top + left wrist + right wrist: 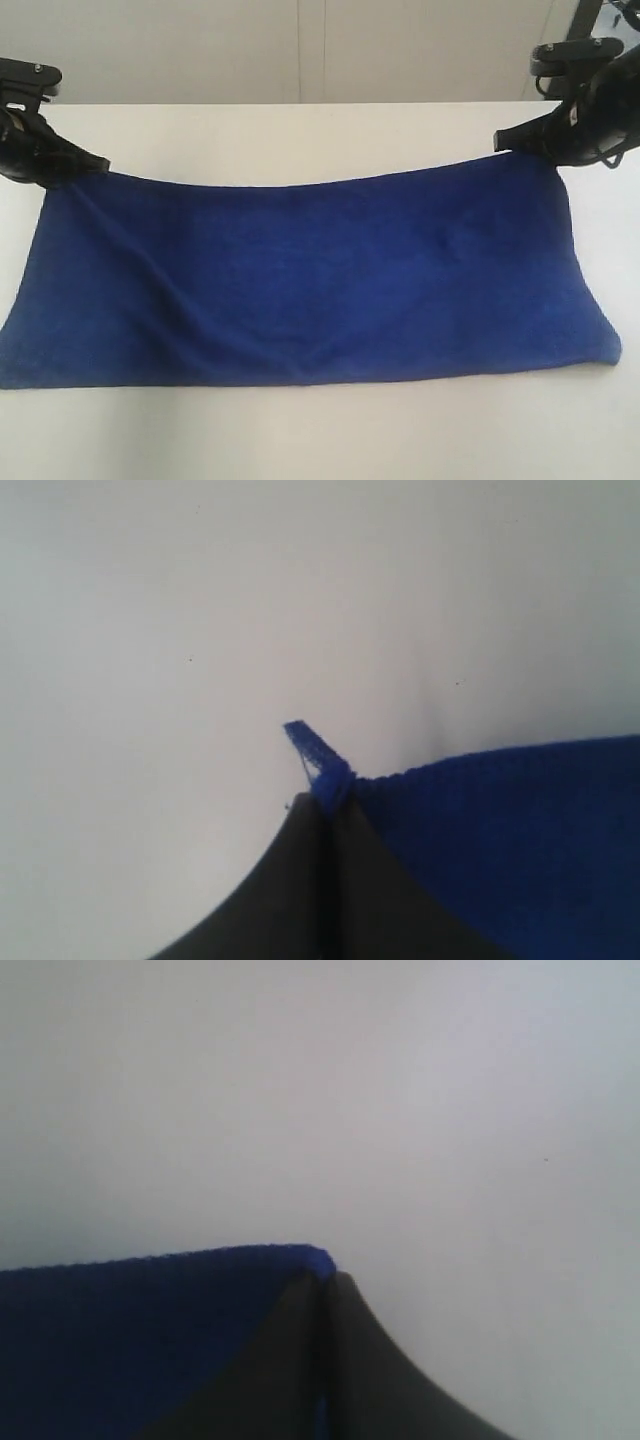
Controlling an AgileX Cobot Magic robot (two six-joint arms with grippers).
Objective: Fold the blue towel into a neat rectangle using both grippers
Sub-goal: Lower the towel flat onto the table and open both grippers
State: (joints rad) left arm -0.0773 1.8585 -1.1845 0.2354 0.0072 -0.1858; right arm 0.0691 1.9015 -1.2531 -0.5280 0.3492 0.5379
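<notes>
White table [300,130] bears the blue towel [310,280]; left gripper [103,163] and right gripper [502,140] each clamp a far corner

- In the exterior view the left gripper [97,162] is at the far left corner of the blue towel [300,280]; its arm runs off the picture's edge.
- The right gripper [503,140], at the blue towel's far right corner, has its arm cut off too.
- In both wrist views the gripper is a dark blur, the pinched corner is hidden between its closed fingers, and the blue towel runs out of frame.
- A small blue strip [312,745] beyond that corner is too blurred to identify.
</notes>
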